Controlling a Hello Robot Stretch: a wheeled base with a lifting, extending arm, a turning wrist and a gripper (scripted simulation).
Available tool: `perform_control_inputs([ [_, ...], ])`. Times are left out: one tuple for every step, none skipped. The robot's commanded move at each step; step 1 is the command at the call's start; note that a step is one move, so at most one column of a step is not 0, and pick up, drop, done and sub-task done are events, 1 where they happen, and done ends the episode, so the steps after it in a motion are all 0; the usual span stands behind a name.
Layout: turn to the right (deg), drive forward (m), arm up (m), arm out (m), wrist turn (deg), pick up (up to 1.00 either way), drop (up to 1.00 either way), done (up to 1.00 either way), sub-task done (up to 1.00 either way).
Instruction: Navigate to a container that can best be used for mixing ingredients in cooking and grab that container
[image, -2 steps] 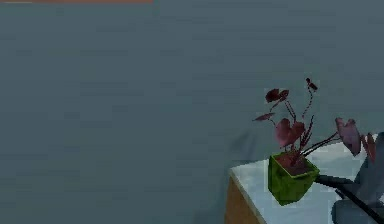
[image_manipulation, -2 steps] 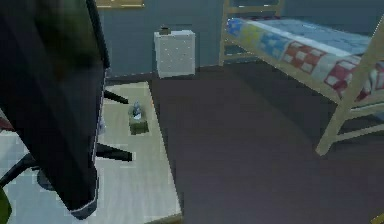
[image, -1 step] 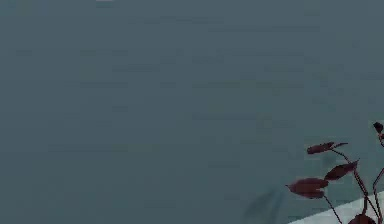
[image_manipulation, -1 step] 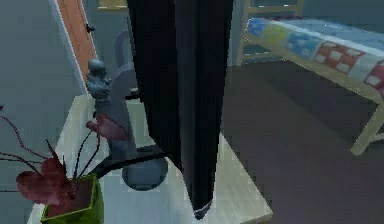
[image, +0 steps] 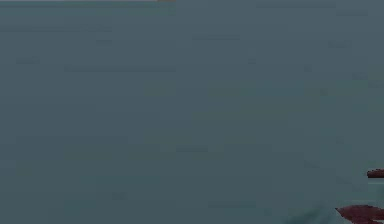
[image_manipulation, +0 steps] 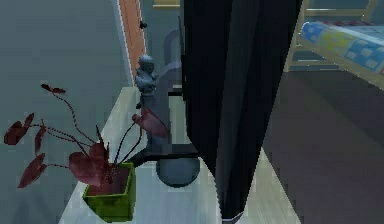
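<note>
You face a flat teal-grey painted wall (image: 180, 100) across the forward view. At that view's lower right corner, dark red leaf tips (image: 362, 212) enter the picture.

In the arm side view, working from the left, you have a dark red, broad-leaved plant (image_manipulation: 70, 150) in a square lime-green pot (image_manipulation: 110, 198). The pot stands upright on the near left part of a pale, smooth-topped bench (image_manipulation: 165, 208). Farther out along the bench stands a small grey upright statuette (image_manipulation: 147, 75). Beyond it you see an orange-brown wooden door frame (image_manipulation: 128, 40).

Just right of the pot, on the bench, sits a grey, round, low vessel (image_manipulation: 176, 172). This is the nearest match to the mixing container. Its right edge is in view just left of the black square bar of the arm (image_manipulation: 240, 100), which rises from the bottom edge to the top edge. A dark strip crosses the vessel's upper rim, and you cannot tell what that strip is.

You cannot tell the state of the hand from these views.

At the upper right stands a light wooden bed with a blue-and-yellow checked quilt (image_manipulation: 345, 40), on a dark floor (image_manipulation: 320, 150).
</note>
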Motion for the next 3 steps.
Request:
perform_control_inputs([
  [0.0, 0.00, 0.50, 0.00, 0.0, 0.00, 0.00, 0.00, 0.00],
  [0.0, 0.00, 0.32, 0.00, 0.0, 0.00, 0.00, 0.00, 0.00],
  [0.0, 0.00, 0.00, 0.20, 0.0, 0.00, 0.00, 0.00, 0.00],
])
